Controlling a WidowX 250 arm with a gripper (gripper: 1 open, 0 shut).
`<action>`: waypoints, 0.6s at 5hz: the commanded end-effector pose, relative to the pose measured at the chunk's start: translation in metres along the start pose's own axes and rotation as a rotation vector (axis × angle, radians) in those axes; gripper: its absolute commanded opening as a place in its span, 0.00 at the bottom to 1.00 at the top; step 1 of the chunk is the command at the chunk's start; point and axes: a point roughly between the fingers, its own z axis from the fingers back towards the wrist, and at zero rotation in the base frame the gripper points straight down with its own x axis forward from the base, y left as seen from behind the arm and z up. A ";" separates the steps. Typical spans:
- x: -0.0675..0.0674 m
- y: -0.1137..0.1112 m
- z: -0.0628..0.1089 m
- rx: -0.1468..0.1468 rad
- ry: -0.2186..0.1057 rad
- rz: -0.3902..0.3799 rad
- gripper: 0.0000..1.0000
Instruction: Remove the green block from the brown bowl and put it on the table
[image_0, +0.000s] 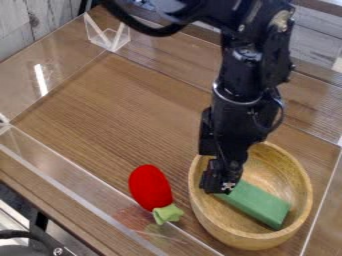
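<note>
Nearest me, a red strawberry toy (150, 187) lies on the table (94, 110), just left of the bowl (302, 216). The block (257, 203) lies flat inside the bowl. My gripper (222, 177) points down into the bowl's left side over the block's far end, jaws spread wide, gripping nothing.

One cam; front, high, angled down
</note>
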 end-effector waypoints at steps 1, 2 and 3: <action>0.010 0.001 0.010 0.055 -0.044 -0.033 1.00; 0.021 -0.006 0.005 0.068 -0.053 -0.099 1.00; 0.025 -0.010 -0.002 0.074 -0.056 -0.117 1.00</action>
